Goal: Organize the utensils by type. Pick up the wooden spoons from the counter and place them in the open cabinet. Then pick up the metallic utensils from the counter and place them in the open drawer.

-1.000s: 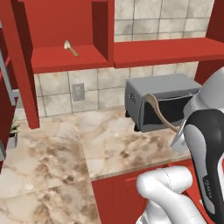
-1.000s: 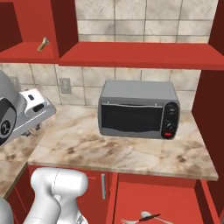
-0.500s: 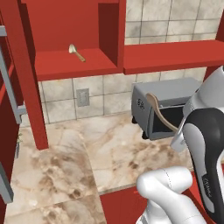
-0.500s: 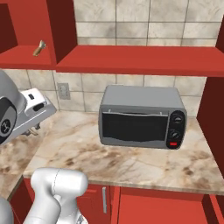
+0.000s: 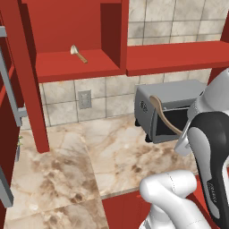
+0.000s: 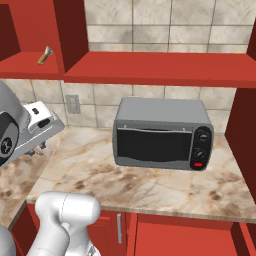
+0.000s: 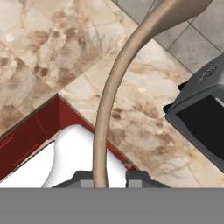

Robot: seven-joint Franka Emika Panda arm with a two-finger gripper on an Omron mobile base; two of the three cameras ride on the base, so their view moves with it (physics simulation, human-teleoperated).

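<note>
Gripper (image 7: 100,181) is clamped narrow on the handle of a pale wooden spoon (image 7: 114,83); in the hand view the handle comes up between the two finger tips and curves away to the bowl at the top edge. In the left base view the same spoon (image 5: 163,117) sticks up and left out of the hand, its bowl in front of the toaster oven (image 5: 172,107).

Landmark: toaster oven (image 6: 162,134), standing on the counter (image 6: 165,187) against the tiled wall.
- Held spoon: raised above the counter, just beside the oven's left end, not touching the worktop.
- Second wooden spoon, the one with the darker handle (image 5: 78,53): well up and left of the oven, lying on the shelf of the open cabinet (image 5: 76,67). Also visible in the right base view (image 6: 45,55).
- Doorless red shelf (image 6: 160,70): directly above the oven.
- Wall socket (image 5: 84,99): left of the oven on the tiles, below the cabinet.
</note>
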